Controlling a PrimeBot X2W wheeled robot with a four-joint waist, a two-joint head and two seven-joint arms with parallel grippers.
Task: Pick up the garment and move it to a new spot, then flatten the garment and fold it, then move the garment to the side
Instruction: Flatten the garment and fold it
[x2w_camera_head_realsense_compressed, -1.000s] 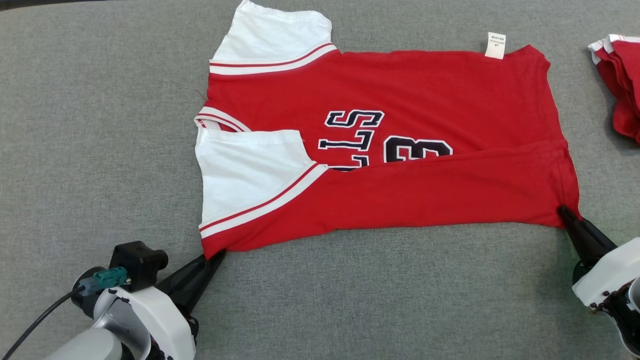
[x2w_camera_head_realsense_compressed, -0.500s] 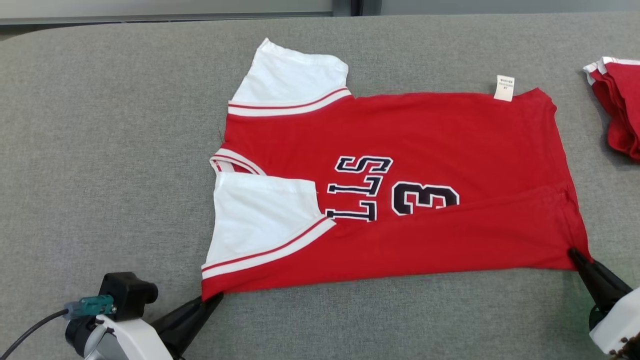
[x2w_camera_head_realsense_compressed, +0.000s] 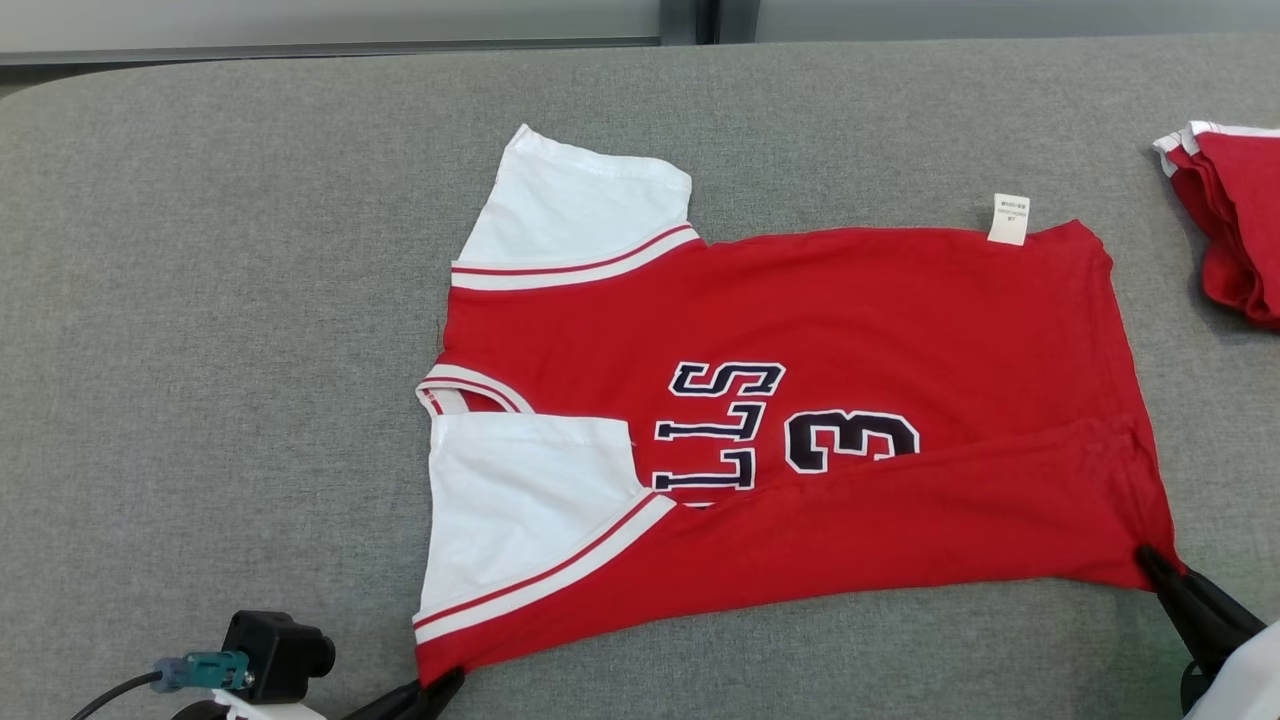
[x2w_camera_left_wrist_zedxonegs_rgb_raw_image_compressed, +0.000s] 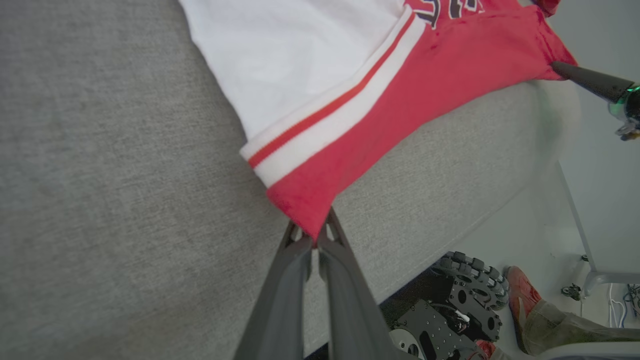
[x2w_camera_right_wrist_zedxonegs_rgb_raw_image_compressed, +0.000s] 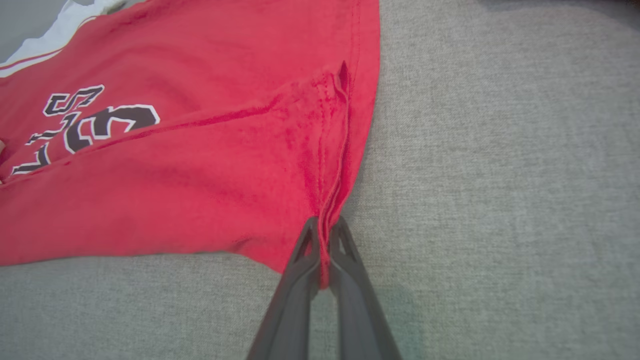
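The grey fabric-covered tabletop (x2w_camera_head_realsense_compressed: 200, 320) takes up nearly all of the head view. A red basketball jersey (x2w_camera_head_realsense_compressed: 850, 310) lies on it around the middle of the frame, with its collar toward the left and its hem toward the right. Its lower long edge is folded up over the body, and the fold hides the bottom of the dark "LLS" lettering and the "3". One white sleeve (x2w_camera_head_realsense_compressed: 580, 210) points toward the upper left, and the other white sleeve (x2w_camera_head_realsense_compressed: 520, 500) lies folded onto the lower left part of the jersey.

At the right edge of the frame, well apart from the jersey, sits a second red-and-white garment (x2w_camera_head_realsense_compressed: 1235, 220), bunched in layers.

The left hand (x2w_camera_left_wrist_zedxonegs_rgb_raw_image_compressed: 312, 235) is pinched narrow on the lower left corner of the folded edge, just below the white and red trim. The right hand (x2w_camera_right_wrist_zedxonegs_rgb_raw_image_compressed: 325, 227) is closed tight on the lower right corner, where the hem seam bunches between its fingers. The folded edge runs almost straight between the two hands.

A small white care label (x2w_camera_head_realsense_compressed: 1008, 218) sticks out from the jersey's upper edge, near the right corner.
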